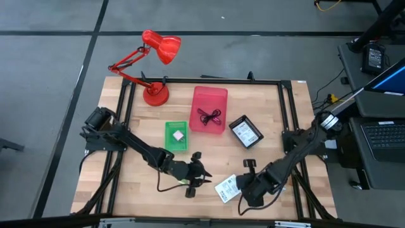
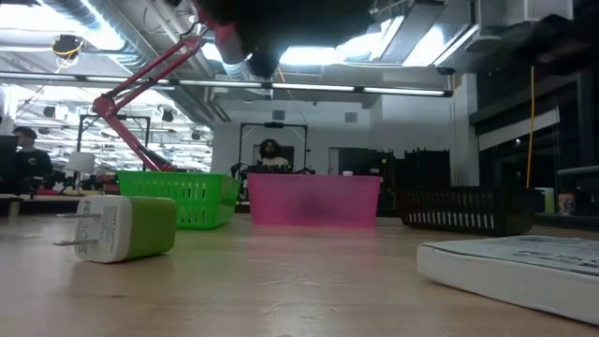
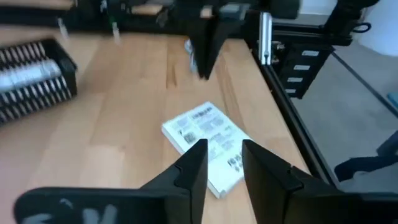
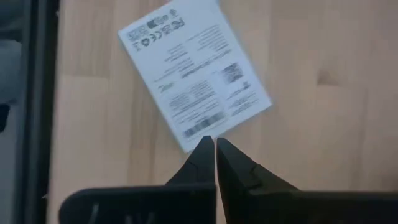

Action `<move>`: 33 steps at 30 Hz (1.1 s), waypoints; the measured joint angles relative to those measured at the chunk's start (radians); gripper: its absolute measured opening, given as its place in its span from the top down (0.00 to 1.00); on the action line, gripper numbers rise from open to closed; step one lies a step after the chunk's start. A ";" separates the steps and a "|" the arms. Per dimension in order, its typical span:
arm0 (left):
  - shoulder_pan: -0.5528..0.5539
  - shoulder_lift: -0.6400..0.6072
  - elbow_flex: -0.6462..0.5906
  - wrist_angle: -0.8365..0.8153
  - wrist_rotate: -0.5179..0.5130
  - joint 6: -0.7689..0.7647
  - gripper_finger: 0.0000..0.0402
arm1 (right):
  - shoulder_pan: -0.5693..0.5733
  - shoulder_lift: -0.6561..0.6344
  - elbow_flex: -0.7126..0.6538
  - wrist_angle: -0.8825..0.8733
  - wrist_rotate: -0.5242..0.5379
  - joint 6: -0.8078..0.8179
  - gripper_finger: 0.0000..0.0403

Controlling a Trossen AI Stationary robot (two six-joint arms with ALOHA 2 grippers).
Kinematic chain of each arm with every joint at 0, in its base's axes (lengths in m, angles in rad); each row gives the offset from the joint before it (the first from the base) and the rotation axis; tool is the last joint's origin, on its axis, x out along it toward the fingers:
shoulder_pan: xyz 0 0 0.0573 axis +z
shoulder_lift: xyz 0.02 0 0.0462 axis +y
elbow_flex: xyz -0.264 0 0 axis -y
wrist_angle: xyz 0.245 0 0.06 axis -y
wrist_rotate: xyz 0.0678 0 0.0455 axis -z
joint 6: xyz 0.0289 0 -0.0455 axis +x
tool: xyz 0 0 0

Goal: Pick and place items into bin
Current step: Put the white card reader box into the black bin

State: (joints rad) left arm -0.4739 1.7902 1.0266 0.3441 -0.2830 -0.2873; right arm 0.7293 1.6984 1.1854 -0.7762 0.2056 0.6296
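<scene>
A white printed packet (image 1: pixel 226 189) lies flat on the wooden table near its front edge; the wrist views show it too (image 3: pixel 208 144) (image 4: pixel 193 81). My right gripper (image 4: pixel 215 147) is shut and points steeply down, its tips over the packet's near edge. No finger reaches the packet (image 2: pixel 524 271) in the low view. My left gripper (image 3: pixel 222 163) is open with nothing between its fingers, and hangs left of the packet, pointing toward it (image 1: pixel 197 170). A small green-and-white plug (image 2: pixel 117 227) lies on its side on the table, below my left gripper (image 1: pixel 188 183).
Behind stand a pink bin (image 1: pixel 209 109) holding a maroon cable, a green bin (image 1: pixel 176 135) with a small white thing in it, and a black bin (image 1: pixel 245 132) with a white packet. The red desk lamp (image 1: pixel 155 69) stands at the far left. Black frame rails (image 1: pixel 297 126) run along the sides.
</scene>
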 joint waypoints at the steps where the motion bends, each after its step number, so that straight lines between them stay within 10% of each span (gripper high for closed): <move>1: -0.004 0.009 0.000 0.005 -0.001 -0.027 0.75 | 0.008 0.005 0.000 0.003 -0.004 0.024 1.00; 33: -0.023 0.190 0.056 0.142 0.095 -0.354 0.58 | 0.076 0.145 -0.002 0.078 0.037 0.122 1.00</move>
State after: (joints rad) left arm -0.4969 1.9804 1.0828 0.4862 -0.1883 -0.6418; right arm 0.8051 1.8438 1.1839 -0.6980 0.2424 0.7517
